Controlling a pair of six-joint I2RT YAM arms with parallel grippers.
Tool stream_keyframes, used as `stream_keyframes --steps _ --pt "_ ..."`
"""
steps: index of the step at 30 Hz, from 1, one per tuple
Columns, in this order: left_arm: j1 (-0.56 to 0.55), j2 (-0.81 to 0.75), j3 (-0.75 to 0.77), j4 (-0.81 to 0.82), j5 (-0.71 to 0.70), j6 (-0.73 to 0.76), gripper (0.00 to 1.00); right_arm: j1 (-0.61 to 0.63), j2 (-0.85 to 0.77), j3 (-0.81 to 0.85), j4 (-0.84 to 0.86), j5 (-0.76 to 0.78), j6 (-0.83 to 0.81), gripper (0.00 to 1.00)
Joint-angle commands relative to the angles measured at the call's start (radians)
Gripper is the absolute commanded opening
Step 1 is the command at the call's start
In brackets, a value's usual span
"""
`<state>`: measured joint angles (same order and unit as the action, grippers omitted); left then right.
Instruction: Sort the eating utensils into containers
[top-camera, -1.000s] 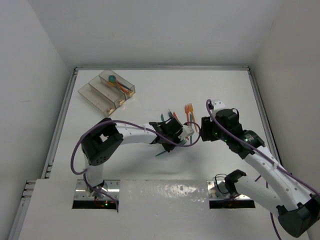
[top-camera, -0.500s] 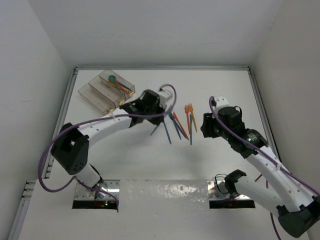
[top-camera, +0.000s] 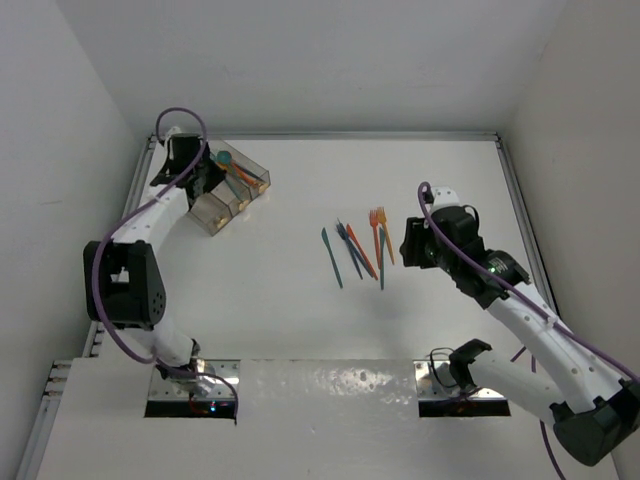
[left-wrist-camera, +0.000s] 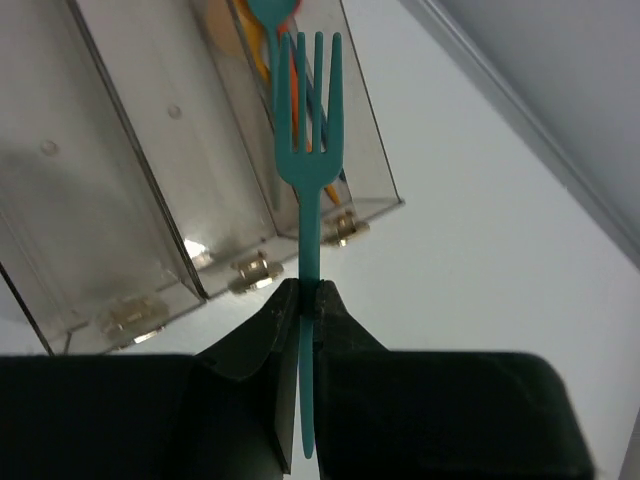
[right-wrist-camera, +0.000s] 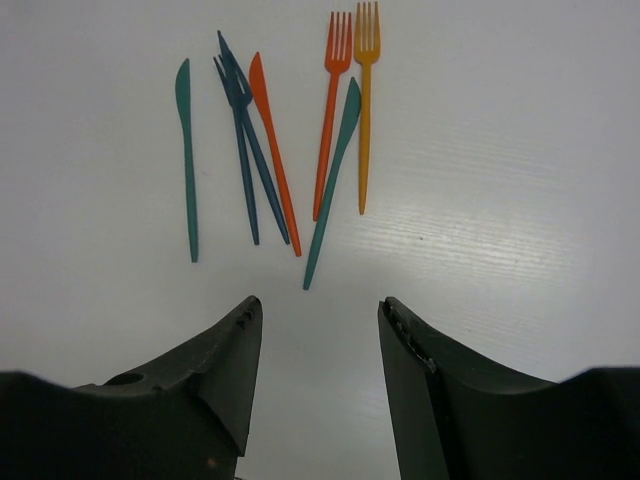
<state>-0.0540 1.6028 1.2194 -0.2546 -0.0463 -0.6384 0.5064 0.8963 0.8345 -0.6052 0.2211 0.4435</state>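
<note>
Upper left, the left fingers (left-wrist-camera: 250, 340) clench a teal fork (left-wrist-camera: 305, 170) above the clear divided tray (left-wrist-camera: 140, 150), a few pieces inside. Seven utensils (right-wrist-camera: 270, 140) lie unsorted mid-tabletop (right-wrist-camera: 500, 200); right fingers (right-wrist-camera: 215, 370) spread, empty.

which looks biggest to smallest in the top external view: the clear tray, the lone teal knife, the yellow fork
1. clear tray
2. lone teal knife and yellow fork: look equally long, so tied
</note>
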Motion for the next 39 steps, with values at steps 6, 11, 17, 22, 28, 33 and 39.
stream_keyframes --steps 6,11,17,22,28,33,39 --pt "0.112 0.137 0.123 0.121 -0.127 -0.202 0.00 -0.002 0.023 -0.012 0.065 0.014 0.017 0.51" --pt "0.138 0.275 0.221 0.097 -0.162 -0.205 0.00 -0.002 0.039 -0.012 0.064 -0.002 0.001 0.51" --pt "0.143 0.394 0.298 0.089 -0.148 -0.175 0.00 0.000 0.047 -0.021 0.064 0.011 -0.008 0.51" --pt "0.144 0.408 0.281 0.074 -0.149 -0.187 0.10 0.000 0.062 -0.017 0.058 0.012 -0.008 0.51" --pt "0.143 0.339 0.276 0.086 -0.118 -0.165 0.35 -0.002 0.092 -0.005 0.064 0.012 -0.017 0.52" --pt "0.135 0.247 0.259 0.077 -0.106 -0.118 0.49 -0.002 0.144 0.008 0.084 0.003 -0.019 0.50" --pt "0.028 0.012 0.115 0.084 -0.072 -0.037 0.53 -0.012 0.257 0.002 0.146 0.023 -0.048 0.38"
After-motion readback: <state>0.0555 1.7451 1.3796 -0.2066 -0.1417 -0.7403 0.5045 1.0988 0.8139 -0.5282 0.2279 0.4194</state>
